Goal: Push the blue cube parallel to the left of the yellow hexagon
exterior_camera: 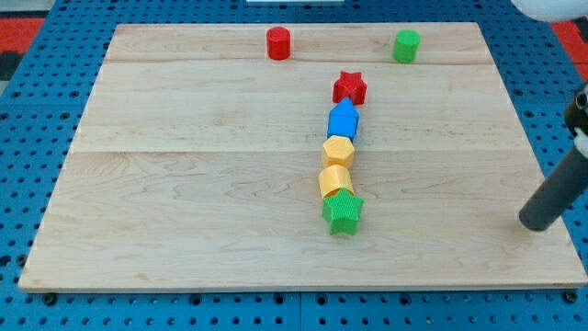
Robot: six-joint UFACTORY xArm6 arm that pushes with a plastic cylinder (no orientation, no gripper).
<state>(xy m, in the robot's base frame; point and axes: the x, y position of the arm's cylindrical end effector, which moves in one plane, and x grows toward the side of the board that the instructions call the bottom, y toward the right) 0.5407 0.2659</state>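
Looking at the single camera view, I find my tip (531,223) at the frame's right edge, just above the desk (184,184), well apart from every block. The blue cube (343,119) sits right of centre, touching the yellow hexagon (338,151) below it and close under the red star (349,87). It lies left and upward of my tip. There are no jaws here, only the rod. The other yellow block is a cylinder, which leaves the target clear.
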